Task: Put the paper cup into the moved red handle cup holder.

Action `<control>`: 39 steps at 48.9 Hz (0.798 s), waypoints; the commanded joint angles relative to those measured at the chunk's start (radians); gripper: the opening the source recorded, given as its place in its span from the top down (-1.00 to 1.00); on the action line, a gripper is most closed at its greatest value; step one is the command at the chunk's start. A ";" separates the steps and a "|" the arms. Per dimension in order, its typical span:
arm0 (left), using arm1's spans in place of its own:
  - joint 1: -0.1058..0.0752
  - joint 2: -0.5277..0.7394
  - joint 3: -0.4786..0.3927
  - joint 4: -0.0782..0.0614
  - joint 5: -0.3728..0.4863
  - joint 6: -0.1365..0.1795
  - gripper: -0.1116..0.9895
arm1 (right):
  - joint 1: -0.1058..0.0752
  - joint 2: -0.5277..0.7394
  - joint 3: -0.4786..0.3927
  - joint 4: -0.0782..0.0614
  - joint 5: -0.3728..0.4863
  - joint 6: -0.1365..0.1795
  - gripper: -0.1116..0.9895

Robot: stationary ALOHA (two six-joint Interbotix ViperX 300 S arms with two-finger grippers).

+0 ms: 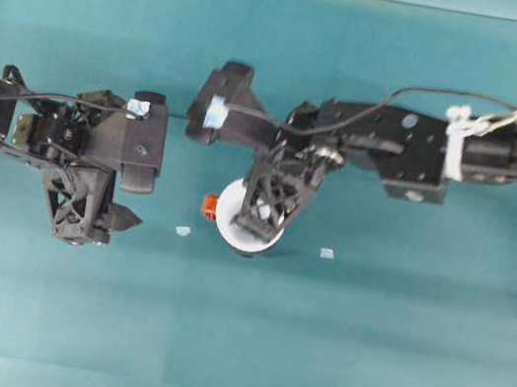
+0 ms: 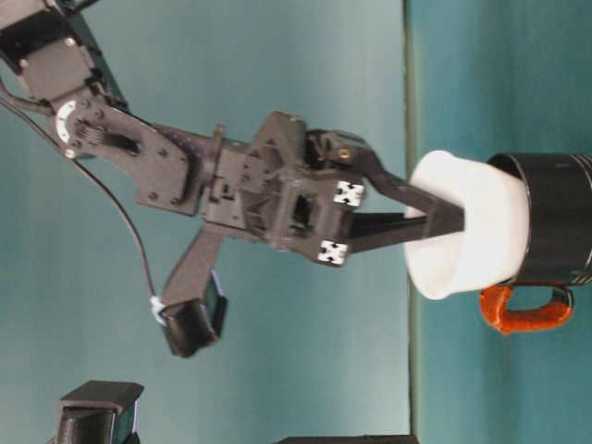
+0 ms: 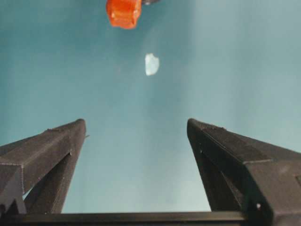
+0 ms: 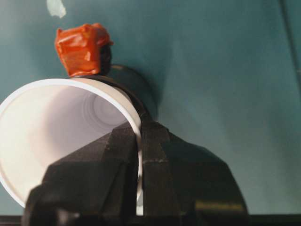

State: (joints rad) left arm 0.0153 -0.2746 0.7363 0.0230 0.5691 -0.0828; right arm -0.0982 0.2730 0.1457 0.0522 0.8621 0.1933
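Pinching paper cup (image 4: 47, 127) rim, R hand (image 4: 139, 141) over holder (image 2: 555, 231); L hand (image 3: 136, 136) apart, clear table.

There is one paper cup (image 1: 235, 212), white, near the middle of the overhead view. There is one red handle cup holder (image 2: 555, 218), black, with one orange-red handle (image 1: 208, 207). There are two small pale tape bits (image 1: 182, 231) (image 1: 327, 254) on the teal table (image 1: 361, 352), one on each side of the cup. There are two black robot grippers, the left gripper (image 1: 124, 220) and the right gripper (image 1: 256, 221).
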 commanded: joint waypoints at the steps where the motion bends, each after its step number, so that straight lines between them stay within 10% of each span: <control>1: -0.002 -0.003 -0.005 0.003 -0.014 -0.002 -0.94 | 0.012 -0.002 -0.005 0.000 -0.002 -0.009 0.99; 39: -0.002 -0.003 0.008 0.003 -0.015 -0.003 -0.94 | 0.017 -0.006 -0.005 0.017 0.025 -0.006 0.85</control>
State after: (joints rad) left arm 0.0169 -0.2746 0.7501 0.0215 0.5584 -0.0844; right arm -0.0905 0.2777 0.1473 0.0598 0.8851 0.1933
